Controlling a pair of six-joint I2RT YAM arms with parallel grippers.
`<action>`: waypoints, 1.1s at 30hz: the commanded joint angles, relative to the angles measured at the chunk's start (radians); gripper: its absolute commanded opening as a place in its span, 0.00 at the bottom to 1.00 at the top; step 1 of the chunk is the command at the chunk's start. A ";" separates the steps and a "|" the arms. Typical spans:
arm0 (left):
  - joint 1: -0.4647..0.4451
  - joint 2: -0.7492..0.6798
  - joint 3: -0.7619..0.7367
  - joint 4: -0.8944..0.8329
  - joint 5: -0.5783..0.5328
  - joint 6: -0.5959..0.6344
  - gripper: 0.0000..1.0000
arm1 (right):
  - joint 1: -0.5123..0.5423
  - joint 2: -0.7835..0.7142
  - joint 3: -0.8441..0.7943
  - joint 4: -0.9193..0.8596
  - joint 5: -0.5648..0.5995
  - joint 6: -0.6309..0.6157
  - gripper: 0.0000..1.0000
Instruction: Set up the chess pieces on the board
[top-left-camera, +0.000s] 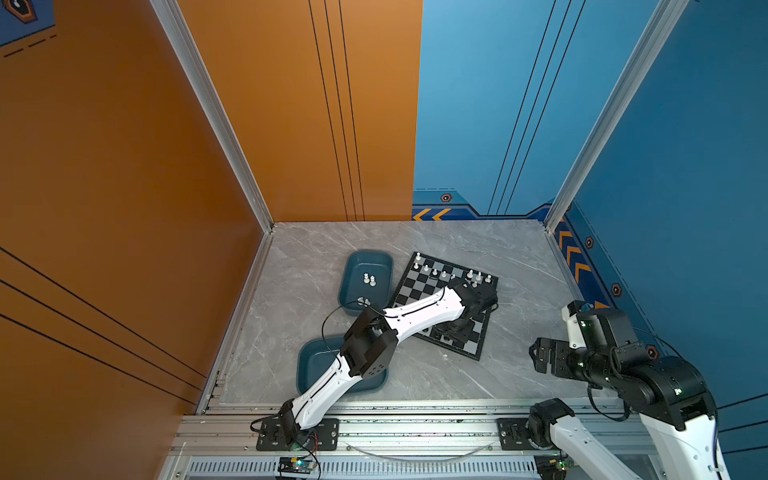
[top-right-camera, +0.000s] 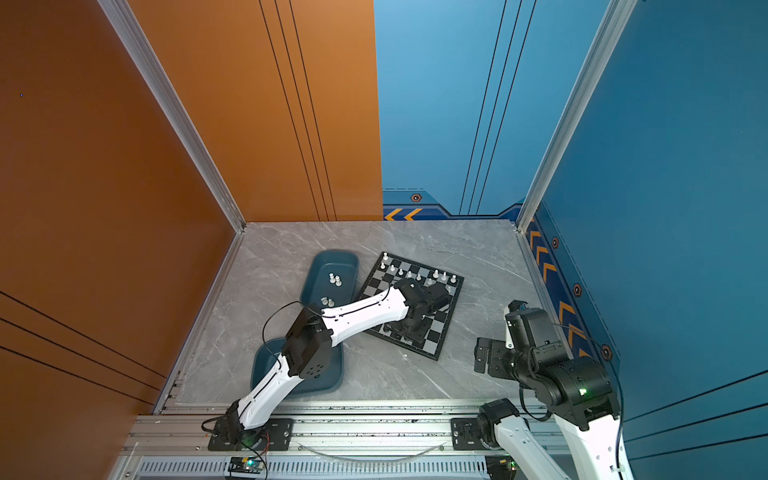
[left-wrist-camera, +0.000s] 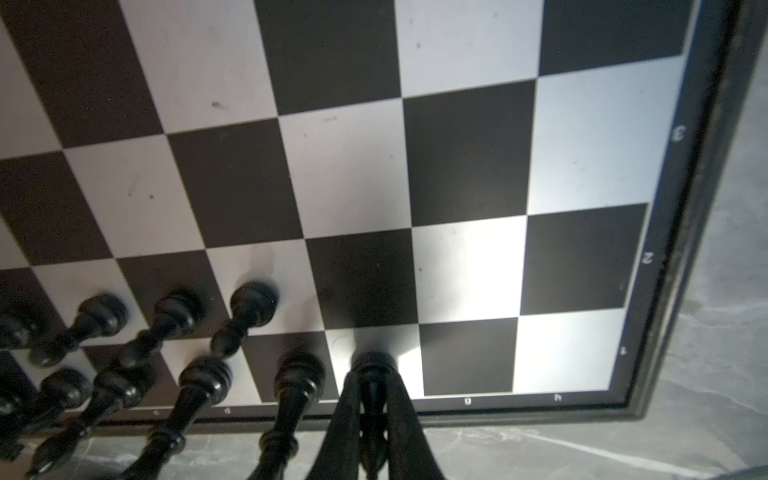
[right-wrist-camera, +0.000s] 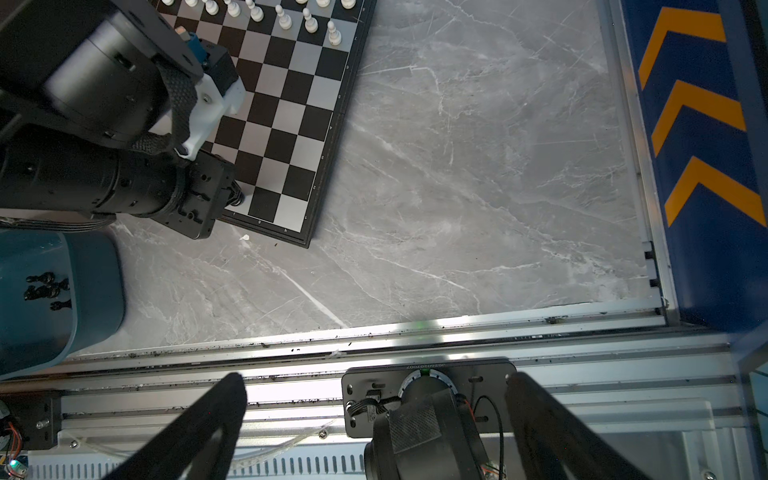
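Closest to the left wrist lens, the left gripper is pinching the stem of a black chessman, its two fingers pressing in from either side. That piece is standing upright with its round base over the light f-file square in the board's lettered edge row. Whether the base is fully seated I cannot tell. Its long axis is running straight up along the fingers, so the coming release is probably calling for a vertical retreat. A neighbouring black piece is standing just beside it on the next square toward the d file, leaving little sideways room. The right gripper is hanging wide open and empty, well apart from the board, out past its h-file corner, so the left arm is the nearer one.
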 joint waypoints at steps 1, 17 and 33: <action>-0.011 -0.044 -0.026 -0.006 0.018 0.005 0.12 | -0.006 -0.005 0.008 -0.031 0.006 -0.002 1.00; -0.017 -0.091 0.044 0.002 0.011 0.015 0.44 | -0.006 -0.005 0.011 -0.014 -0.003 -0.002 1.00; 0.194 -0.751 -0.500 0.024 -0.198 -0.152 0.51 | 0.023 0.160 0.030 0.239 -0.144 -0.006 1.00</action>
